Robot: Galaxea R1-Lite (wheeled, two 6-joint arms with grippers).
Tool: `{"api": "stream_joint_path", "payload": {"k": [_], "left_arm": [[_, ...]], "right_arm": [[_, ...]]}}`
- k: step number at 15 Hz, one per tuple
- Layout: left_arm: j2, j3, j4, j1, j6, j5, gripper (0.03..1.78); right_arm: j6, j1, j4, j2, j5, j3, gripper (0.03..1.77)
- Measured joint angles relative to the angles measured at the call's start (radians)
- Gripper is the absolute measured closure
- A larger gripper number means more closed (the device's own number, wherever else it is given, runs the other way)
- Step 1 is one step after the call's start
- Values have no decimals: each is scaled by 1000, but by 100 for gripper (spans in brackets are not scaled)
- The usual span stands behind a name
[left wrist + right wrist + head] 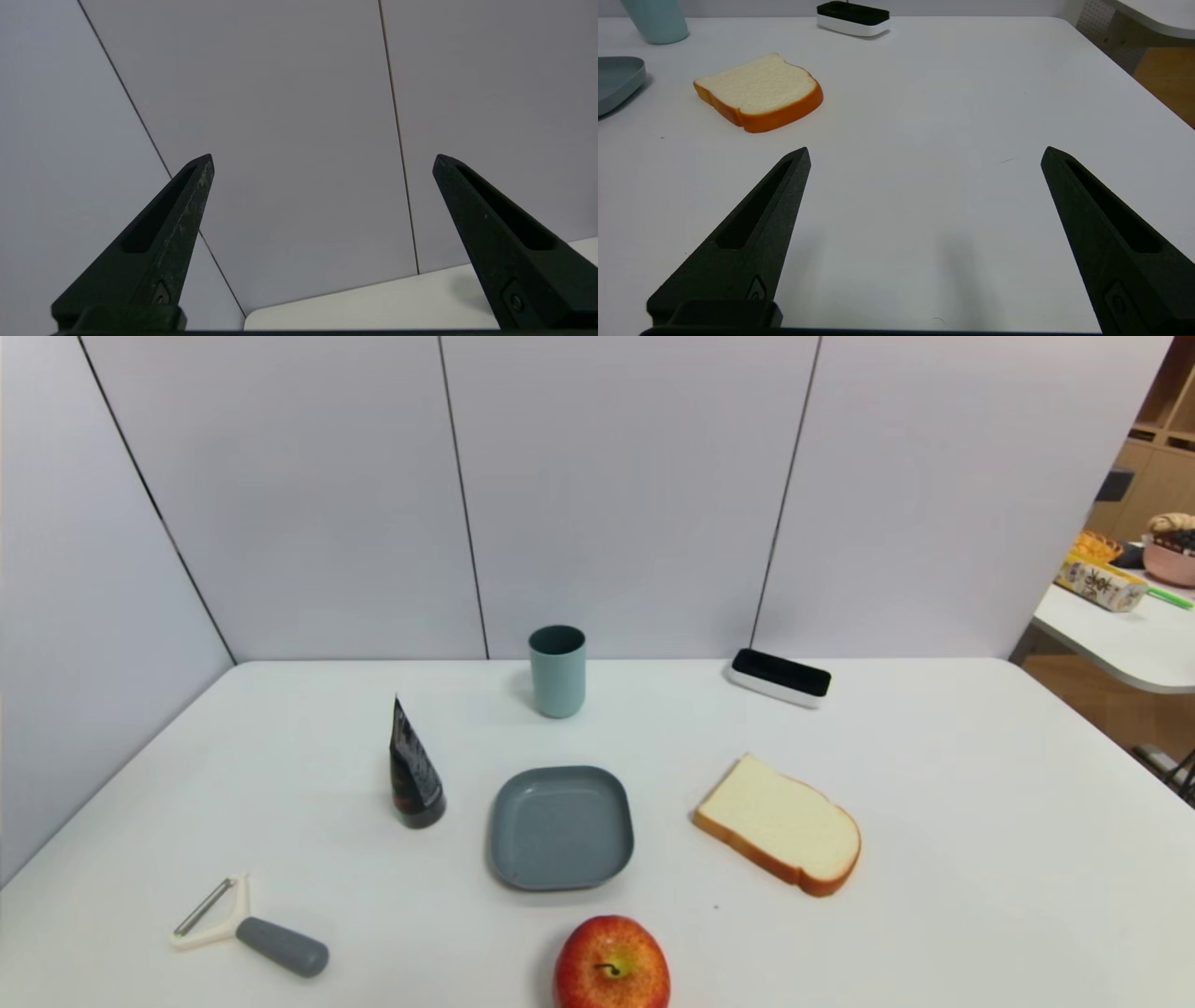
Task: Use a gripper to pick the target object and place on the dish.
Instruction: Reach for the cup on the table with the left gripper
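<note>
The cup is seen upright near the back of the table, just behind the dish and apart from it. Nothing is set on the dish. The left hand is held up facing the wall, with its fingers wide apart and nothing between them. The right hand is held over the right part of the table, its fingers wide apart too, and no thing is gripped.

The cup has yet to be picked up, so the reach comes first. It could go wrong in a few ways. The tube is stood to the left of the dish — if the left hand is brought in low from that side, the tube may be knocked over. If the cup is pushed by one finger before both are around it, it may be tipped or slid into the wall. If it is squeezed too near the top, it may swing. The dish has a raised rim — if the cup is let go over that edge, it may be left tilted or may fall.
</note>
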Motion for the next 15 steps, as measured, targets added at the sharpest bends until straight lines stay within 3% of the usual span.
{"api": "stream_joint_path", "payload": {"k": [5,9,15], "left_arm": [[397,-326,49,-87,24,-16,12],[570,-376,130,-162,10,-15,12],[716,-392,170,-216,5,2,12]], "right_arm": [[0,0,0,0,0,0,9],[0,0,0,0,0,0,9],[0,0,0,0,0,0,9]]}}
